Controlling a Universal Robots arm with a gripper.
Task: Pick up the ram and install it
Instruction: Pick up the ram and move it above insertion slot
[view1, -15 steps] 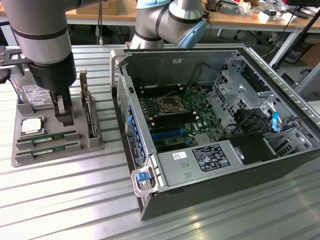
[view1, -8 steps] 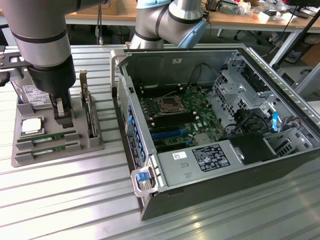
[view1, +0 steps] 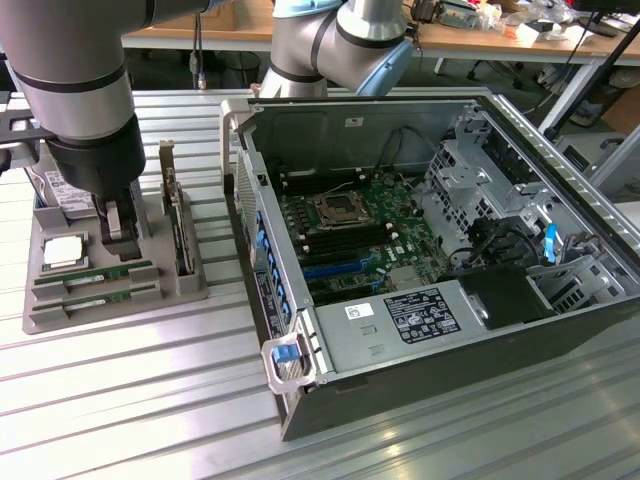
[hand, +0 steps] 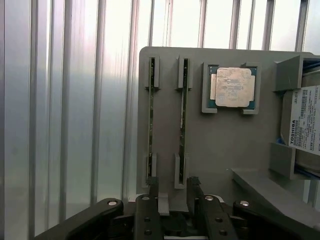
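Your gripper (view1: 118, 232) (hand: 173, 192) hangs over grey tray (view1: 110, 308) (hand: 220, 140), jaws apart, holding nothing. Inner ram stick (view1: 95, 272) (hand: 183, 115), beside CPU (view1: 62, 250) (hand: 232, 87), and outer ram stick (view1: 95, 294) (hand: 151, 115) stand on edge in tray slots. In exterior view, both lie at 7 o'clock from gripper; open computer case (view1: 450, 375) sits at 3 o'clock from tray.

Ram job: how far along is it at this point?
Done: nothing; both ram sticks sit in the tray. In hand: the open end effector hangs empty over them. Left: pickup and install in the case.
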